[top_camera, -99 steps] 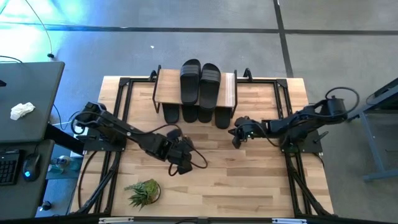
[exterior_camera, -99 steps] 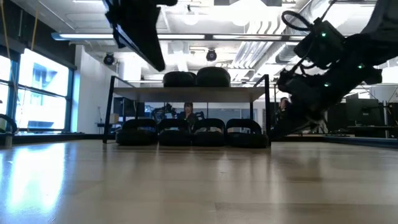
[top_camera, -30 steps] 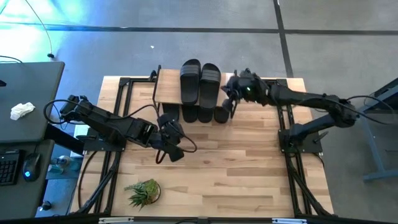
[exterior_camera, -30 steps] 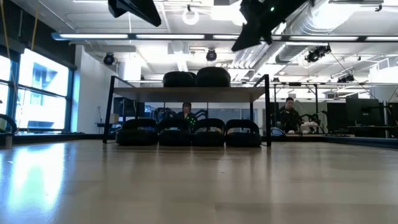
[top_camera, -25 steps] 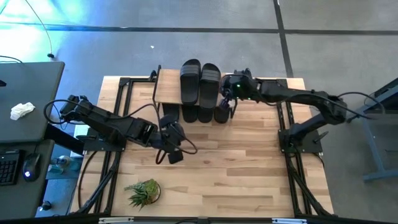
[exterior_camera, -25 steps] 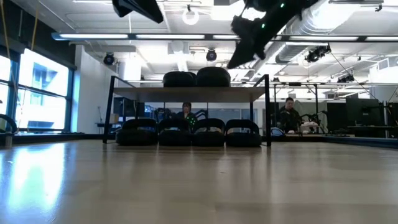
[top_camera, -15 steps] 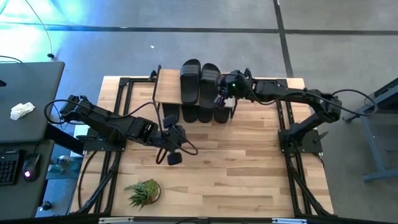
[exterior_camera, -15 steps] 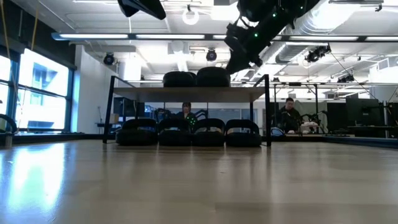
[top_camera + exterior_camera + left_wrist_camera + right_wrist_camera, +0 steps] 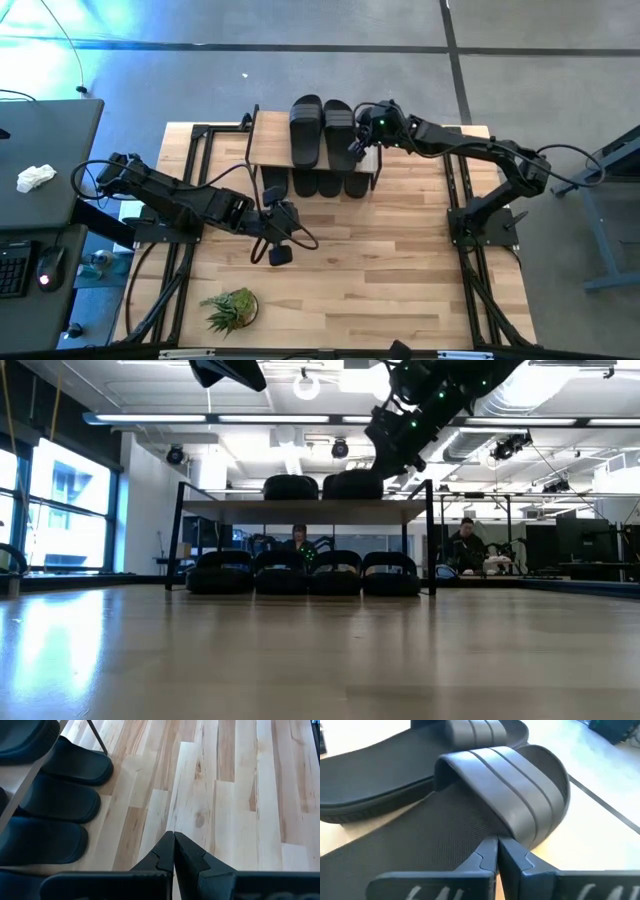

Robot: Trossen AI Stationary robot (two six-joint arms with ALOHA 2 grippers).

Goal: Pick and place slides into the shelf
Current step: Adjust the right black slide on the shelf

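The right tool (image 9: 358,143), fingers together, pressed against the right slide (image 9: 338,128) on the shelf (image 9: 268,143) top (probably nudging it straight); the left tool (image 9: 276,252), also closed, waited mid-desk (image 9: 400,280).

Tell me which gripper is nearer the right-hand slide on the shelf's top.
Right. The right gripper is at that slide, over the shelf; the left gripper hangs over the table, well clear.

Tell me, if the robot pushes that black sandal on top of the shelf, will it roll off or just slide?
Probably slide: the slide lies flat on its long sole on the shelf, so nothing should roll. It looks like light foam, so the shut right gripper could likely nudge it easily. Its arched strap seems bendy and might give.
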